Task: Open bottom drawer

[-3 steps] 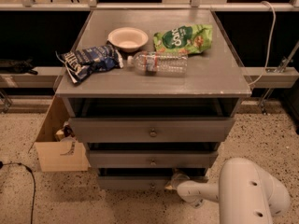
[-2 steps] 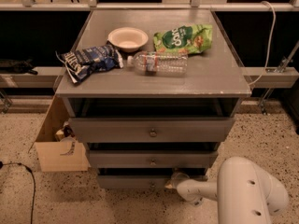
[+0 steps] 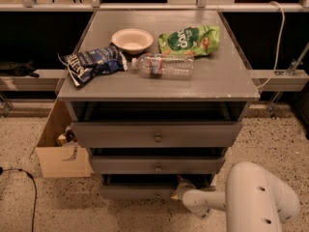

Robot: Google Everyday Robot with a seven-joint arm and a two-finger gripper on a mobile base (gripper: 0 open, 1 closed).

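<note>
The gripper (image 3: 180, 188) sits low in the camera view, pressed up against the right part of the bottom drawer (image 3: 130, 192). Its tip is small and blends into the shadow there, so I cannot tell whether it is spread or clamped on anything. The white arm (image 3: 208, 200) runs off to the gripper's right into a bulky white housing (image 3: 258, 197), which is cut off by the lower edge of the view and covers floor to the right of the cabinet.

The bottom drawer stretches away to the gripper's left. It is a grey painted front, the narrowest and shallowest of the three, with a dark gap along its top edge. Its right end is hidden behind the gripper and arm, and its knob is hard to make out.

Just above the gripper is the middle drawer (image 3: 120, 166), and above that the top drawer (image 3: 116, 135), each with a small round knob. Higher still, on the cabinet top (image 3: 222, 79), lie a bowl (image 3: 132, 39), a green bag (image 3: 189, 39), a clear bottle (image 3: 164, 65) on its side and a blue bag (image 3: 91, 63). Far to the gripper's left a cardboard box (image 3: 60, 161) stands on the speckled floor, partly hidden by the cabinet.
</note>
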